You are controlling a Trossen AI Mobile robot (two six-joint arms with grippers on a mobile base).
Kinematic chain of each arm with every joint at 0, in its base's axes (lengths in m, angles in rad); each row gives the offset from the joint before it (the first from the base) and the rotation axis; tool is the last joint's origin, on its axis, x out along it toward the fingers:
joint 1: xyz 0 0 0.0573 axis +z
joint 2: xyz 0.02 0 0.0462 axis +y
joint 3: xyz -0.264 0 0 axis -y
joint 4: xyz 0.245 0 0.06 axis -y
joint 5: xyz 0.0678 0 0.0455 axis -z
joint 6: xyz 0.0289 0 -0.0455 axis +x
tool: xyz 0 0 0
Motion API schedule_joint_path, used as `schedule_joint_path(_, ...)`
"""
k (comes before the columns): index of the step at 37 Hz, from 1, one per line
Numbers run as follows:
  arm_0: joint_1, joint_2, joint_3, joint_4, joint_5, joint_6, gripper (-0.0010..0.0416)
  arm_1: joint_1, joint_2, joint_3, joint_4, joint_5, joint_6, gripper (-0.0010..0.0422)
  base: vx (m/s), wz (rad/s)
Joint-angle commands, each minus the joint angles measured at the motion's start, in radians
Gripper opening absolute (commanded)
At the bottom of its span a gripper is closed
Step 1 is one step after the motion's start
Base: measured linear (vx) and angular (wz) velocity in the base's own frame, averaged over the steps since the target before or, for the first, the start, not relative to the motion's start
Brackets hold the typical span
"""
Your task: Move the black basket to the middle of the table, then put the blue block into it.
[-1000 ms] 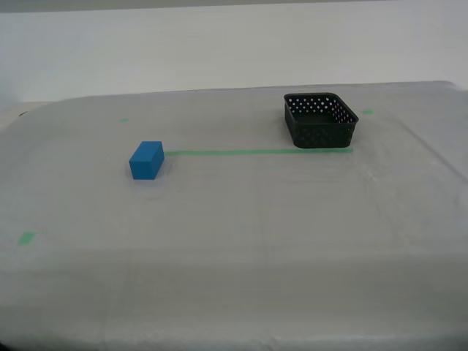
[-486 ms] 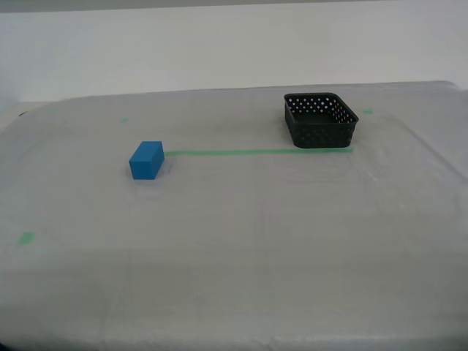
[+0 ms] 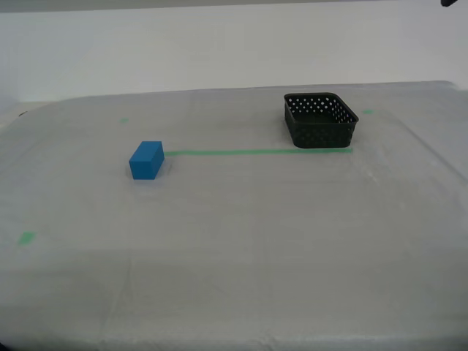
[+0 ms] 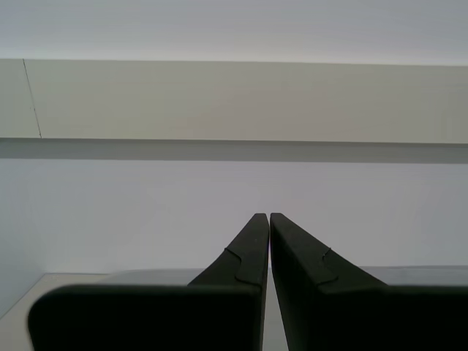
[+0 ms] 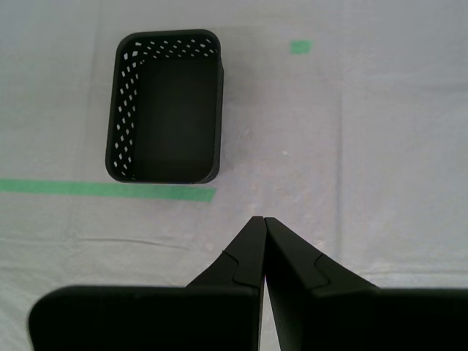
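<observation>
The black basket [image 3: 320,119] stands empty at the far end of the green tape line, toward the exterior view's right; the first wrist view also looks down into the basket [image 5: 165,107]. The blue block [image 3: 146,160] rests on the table [image 3: 241,241] at the tape line's other end, toward the exterior view's left. My first gripper [image 5: 262,219] is shut and empty, hovering high above the cloth beside the basket. My second gripper [image 4: 268,216] is shut, empty, and faces a pale wall. Only a dark tip of an arm [image 3: 447,3] shows in the exterior view's top right corner.
A thin green tape line [image 3: 256,152] runs between block and basket. Small green tape bits [image 3: 27,238] [image 3: 367,112] mark the cloth. The table's far edge meets a white wall [image 3: 219,51].
A dark tip of an arm has entered the exterior view's top right corner. The block and the basket have not moved.
</observation>
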Motion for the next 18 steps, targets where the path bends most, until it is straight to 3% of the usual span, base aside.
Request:
schedule_joint_path(1, 0.02, 0.044, 0.021, -0.006, -0.003, 0.002, -0.0001, 0.0, 0.0, 0.0, 0.005, 0.0, 0.002, 0.0, 0.0, 0.0)
schedule_joint_path(14, 0.116, 0.174, 0.087, -0.019, 0.0, 0.023, -0.0001, 0.0, 0.0, 0.0, 0.005, 0.0, 0.002, 0.0, 0.0, 0.0)
schedule_joint_path(18, 0.134, 0.211, 0.115, -0.027, 0.0, 0.049, -0.0001, 0.0, 0.0, 0.0, 0.005, 0.0, 0.002, 0.0, 0.0, 0.0)
